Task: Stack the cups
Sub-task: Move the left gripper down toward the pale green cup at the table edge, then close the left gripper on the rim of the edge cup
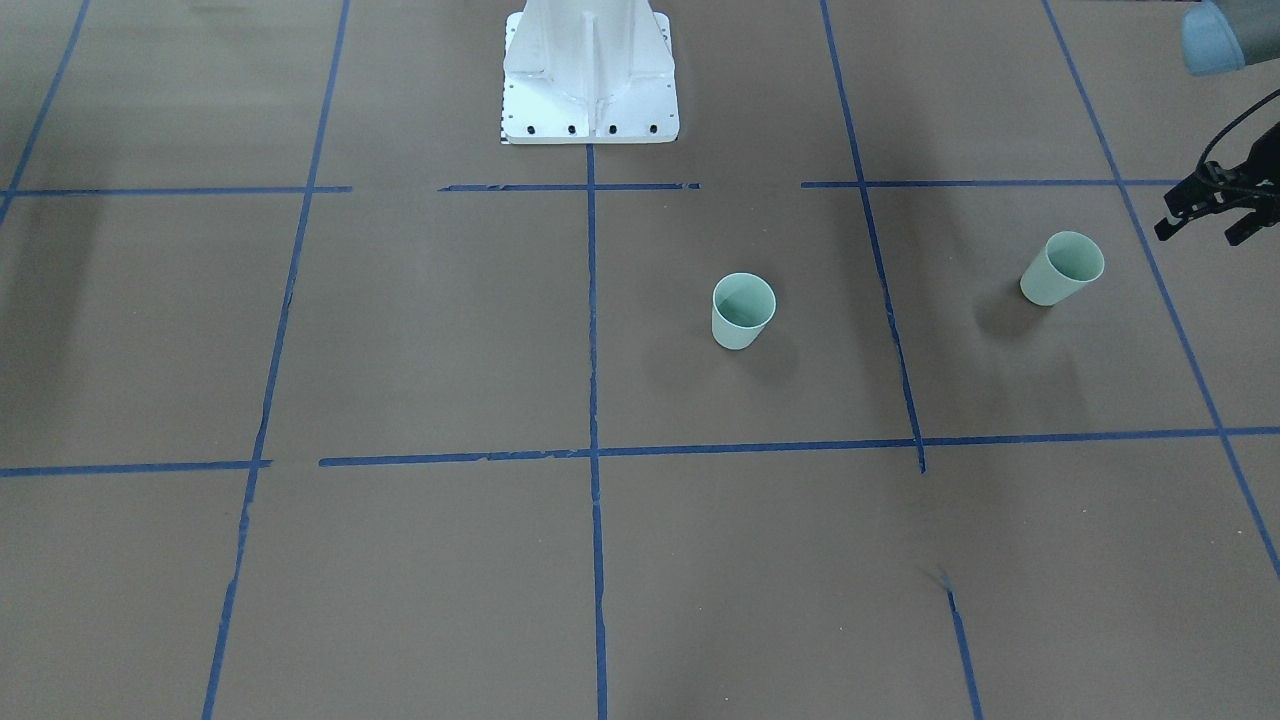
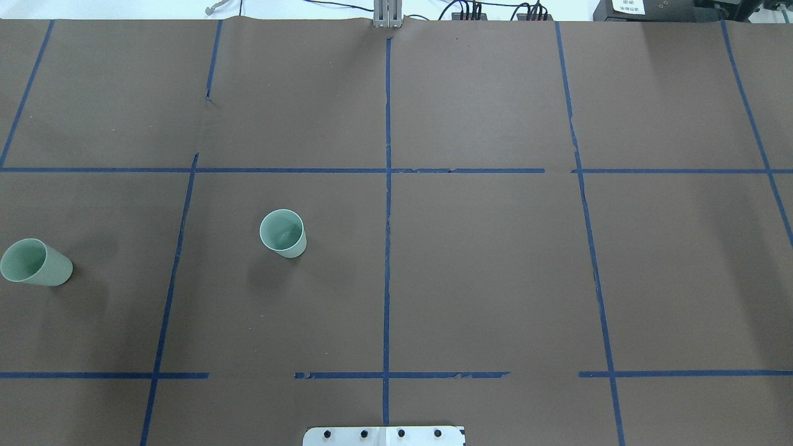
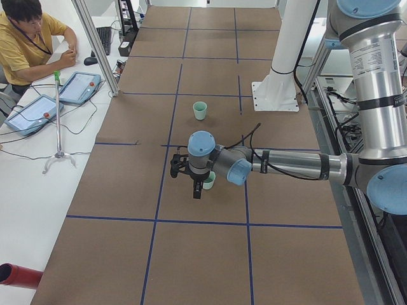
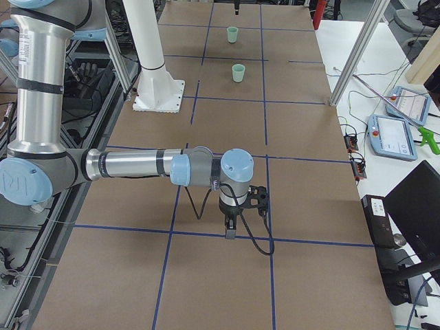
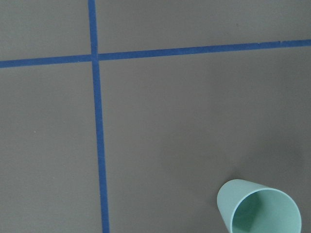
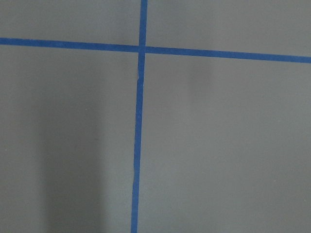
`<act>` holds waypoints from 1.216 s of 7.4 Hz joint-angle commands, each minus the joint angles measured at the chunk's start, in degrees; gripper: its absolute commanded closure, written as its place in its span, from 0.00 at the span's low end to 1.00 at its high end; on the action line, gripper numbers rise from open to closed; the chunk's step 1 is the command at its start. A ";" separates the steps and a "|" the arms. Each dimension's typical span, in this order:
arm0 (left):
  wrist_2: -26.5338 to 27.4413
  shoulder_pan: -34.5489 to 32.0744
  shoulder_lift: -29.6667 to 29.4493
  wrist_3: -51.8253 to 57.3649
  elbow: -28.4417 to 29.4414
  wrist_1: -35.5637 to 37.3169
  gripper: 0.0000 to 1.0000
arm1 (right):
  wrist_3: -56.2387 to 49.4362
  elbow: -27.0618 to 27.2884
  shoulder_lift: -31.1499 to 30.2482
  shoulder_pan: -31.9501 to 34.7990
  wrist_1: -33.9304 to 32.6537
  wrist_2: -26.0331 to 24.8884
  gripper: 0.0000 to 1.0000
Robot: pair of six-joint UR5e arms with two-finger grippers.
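Two pale mint-green cups stand upright on the brown table, apart from each other. One cup (image 1: 743, 311) (image 2: 283, 233) is near the centre line. The other cup (image 1: 1061, 268) (image 2: 35, 262) is out on my left side and also shows in the left wrist view (image 5: 260, 206). My left gripper (image 1: 1200, 232) (image 3: 194, 189) hovers above the table just beside this outer cup, with its fingers apart and empty. My right gripper (image 4: 230, 230) shows only in the exterior right view, hanging over bare table far from both cups. It is open.
The white robot pedestal (image 1: 590, 75) (image 2: 384, 435) stands at the table's robot side. Blue tape lines grid the brown cover. An operator (image 3: 25, 38) sits beside the table with tablets (image 3: 79, 87). A thin stand (image 3: 58, 121) is next to the table edge.
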 commanded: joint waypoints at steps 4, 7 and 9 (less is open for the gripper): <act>9.42 12.32 0.46 -20.56 4.57 -14.32 0.03 | 0.00 0.00 0.00 0.03 0.00 0.00 0.00; 9.35 13.75 0.45 -20.76 4.57 -13.97 1.00 | 0.00 0.00 0.00 0.03 0.00 0.00 0.00; 9.43 13.66 0.45 -20.50 4.48 -14.06 1.00 | 0.00 0.00 0.00 -0.05 0.00 0.00 0.00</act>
